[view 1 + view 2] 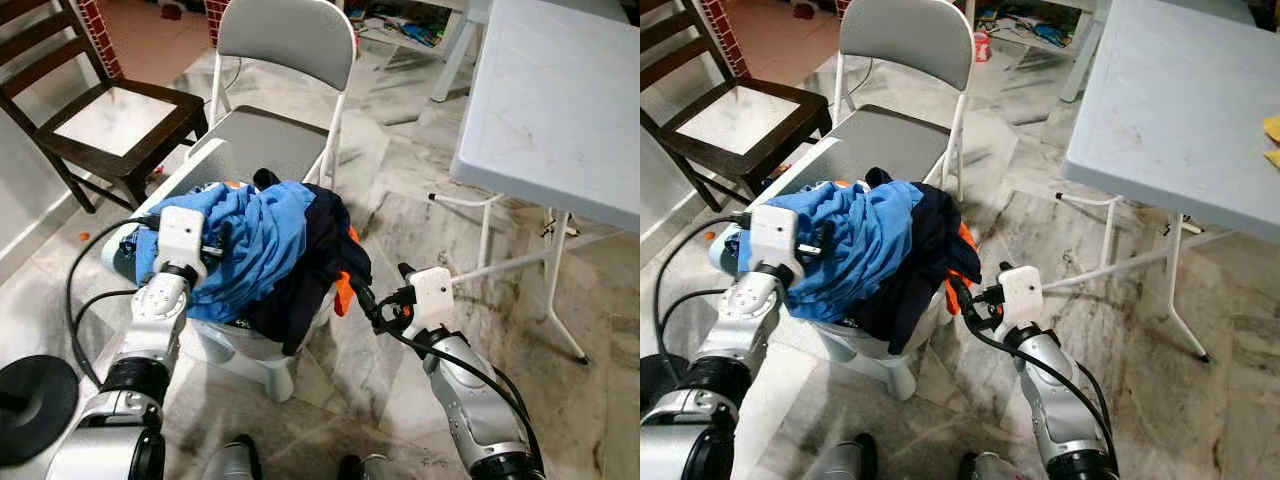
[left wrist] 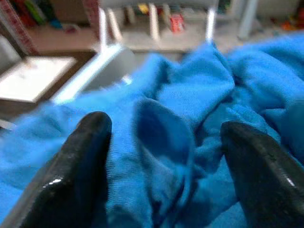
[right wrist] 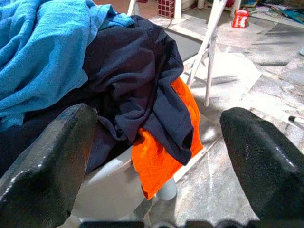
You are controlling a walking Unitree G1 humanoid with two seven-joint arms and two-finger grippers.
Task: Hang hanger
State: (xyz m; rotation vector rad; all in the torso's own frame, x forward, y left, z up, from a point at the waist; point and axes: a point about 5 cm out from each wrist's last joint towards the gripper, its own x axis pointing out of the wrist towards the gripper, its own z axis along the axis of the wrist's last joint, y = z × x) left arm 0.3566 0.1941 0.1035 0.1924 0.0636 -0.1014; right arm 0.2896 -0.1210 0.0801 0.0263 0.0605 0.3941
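Lying in a soft, crumpled heap in a pale plastic tub (image 1: 262, 352) are a blue shirt (image 1: 250, 240), a dark navy garment (image 1: 318, 262) and an orange cloth (image 1: 345, 290). No hanger can be made out. The left gripper (image 2: 161, 161) rests on the blue fabric, fingers (image 2: 78, 161) spread wide, holding nothing. The right gripper (image 3: 156, 156) hovers just beside the orange cloth, wide open. A grey folding chair (image 1: 285, 45) stands behind on the marble floor (image 1: 400, 220).

A grey folding chair (image 1: 285, 60) stands top centre — a dark wooden chair (image 1: 95, 110) upper left, a pale worktop (image 1: 560, 100) upper right, on marble floor (image 1: 400, 330).
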